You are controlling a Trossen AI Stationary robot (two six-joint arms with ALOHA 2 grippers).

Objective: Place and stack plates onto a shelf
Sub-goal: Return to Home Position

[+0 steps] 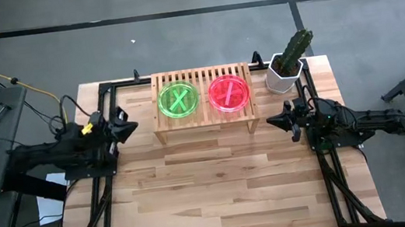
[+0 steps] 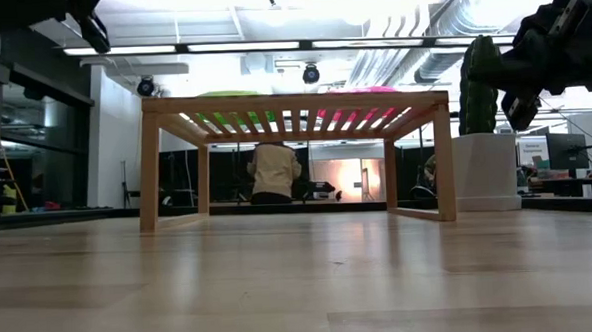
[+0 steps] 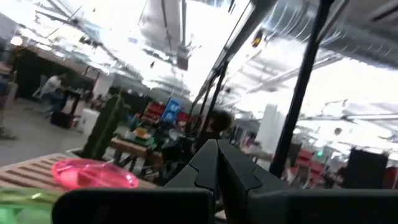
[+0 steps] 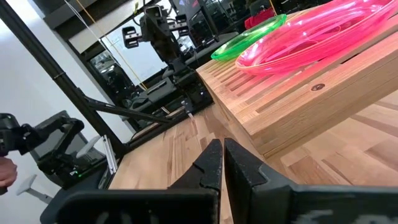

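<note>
Both pairs of jaws are clenched on nothing: the right gripper [image 1: 271,121] hangs off the right end of the shelf [image 1: 201,75], near a potted cactus [image 1: 289,64], and the left gripper [image 1: 133,126] off its left end. On the slats sit the green plates [image 1: 179,100], stacked, with the pink-red plates [image 1: 229,93] just beside them.

The left arm [image 1: 59,152] is matt black and chunky, with a small yellow tag [image 1: 87,129] just behind its jaws. The left gripper [image 3: 217,147] has two angular, wedge-shaped black fingers [image 3: 239,174] rising from a broad flat bar behind them. The right arm [image 1: 368,121] is black, slimmer and jointed, and the right gripper [image 4: 222,147] has matching wedge fingers
</note>
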